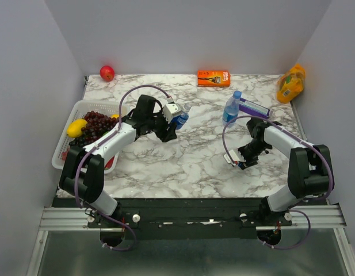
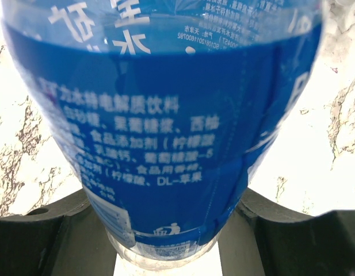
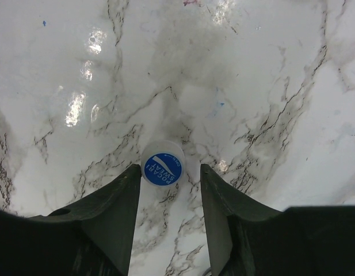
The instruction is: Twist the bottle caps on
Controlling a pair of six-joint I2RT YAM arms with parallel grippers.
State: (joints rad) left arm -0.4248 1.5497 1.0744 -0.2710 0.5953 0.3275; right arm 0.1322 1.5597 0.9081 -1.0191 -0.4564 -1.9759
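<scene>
Now your left arm (image 1: 117, 138) reaches well in from the left edge of the table (image 1: 194, 164), left gripper (image 1: 176, 122) pinching a tilted bottle (image 2: 165, 144). Your right gripper (image 3: 170, 170) hangs low, fingers (image 3: 117, 213) spread around a blue cap (image 3: 163, 167), maybe grazing it. The basket (image 1: 60, 150) holds grapes (image 1: 96, 123).

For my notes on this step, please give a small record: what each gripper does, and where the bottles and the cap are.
left gripper: shut on a bottle, held tilted
right gripper: open, fingers on both sides of a blue cap
blue cap: flat on the table, not yet gripped
second bottle: upright on the table, untouched
</scene>
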